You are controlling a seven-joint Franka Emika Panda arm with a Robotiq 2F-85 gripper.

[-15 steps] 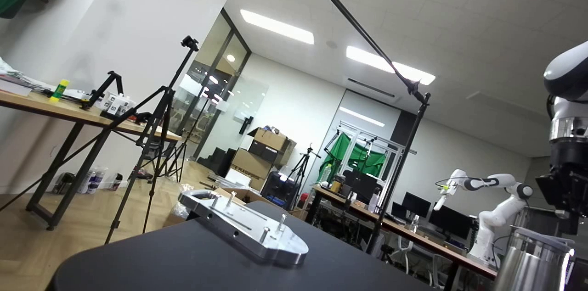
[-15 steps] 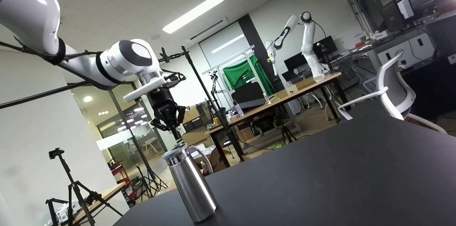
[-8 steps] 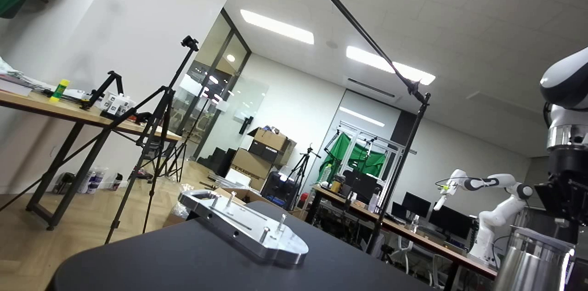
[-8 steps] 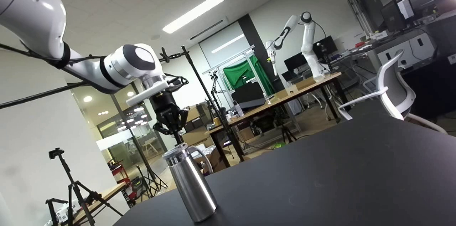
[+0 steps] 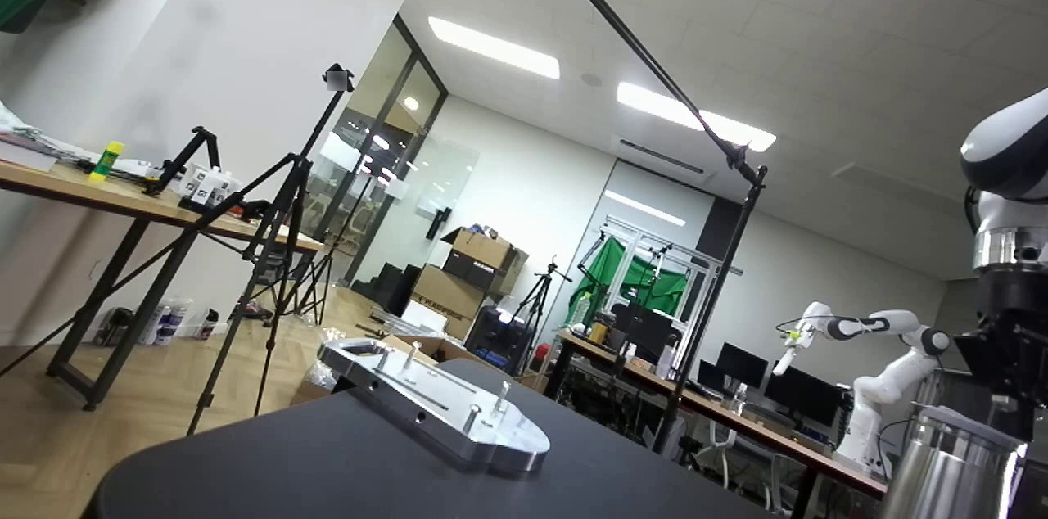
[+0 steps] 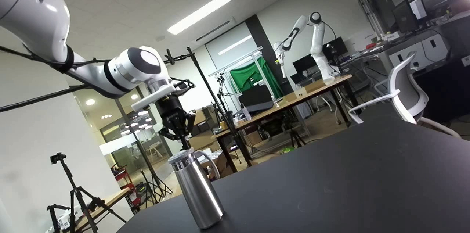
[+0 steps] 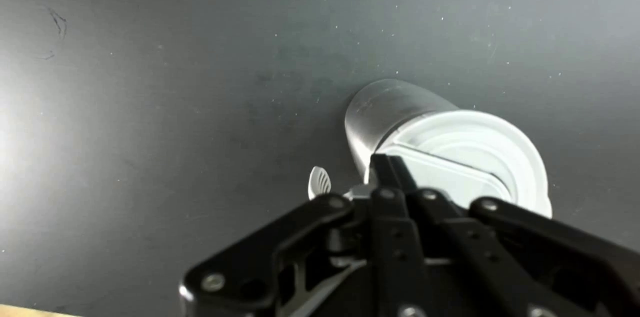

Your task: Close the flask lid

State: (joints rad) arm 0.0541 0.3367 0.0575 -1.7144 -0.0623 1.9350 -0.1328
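The flask is a brushed-metal cylinder standing on the dark table, with a grey handle. Its upper part also shows in an exterior view. Its pale lid lies on the rim and has a flat flap; the flap's near part is hidden by my gripper. My gripper points down at the lid's handle side. In the wrist view its fingertips are together with nothing between them, over the lid's edge. They look in contact with the lid or just above it; I cannot tell which.
The dark table carries the flask near its edge. A metal plate with upright pegs lies on a dark surface in an exterior view. A white and grey chair stands beyond the table. Tripods and a pole stand behind.
My gripper has moved down toward the lid and slightly to the right in the exterior view with the whole flask. The flask has stayed almost in place.
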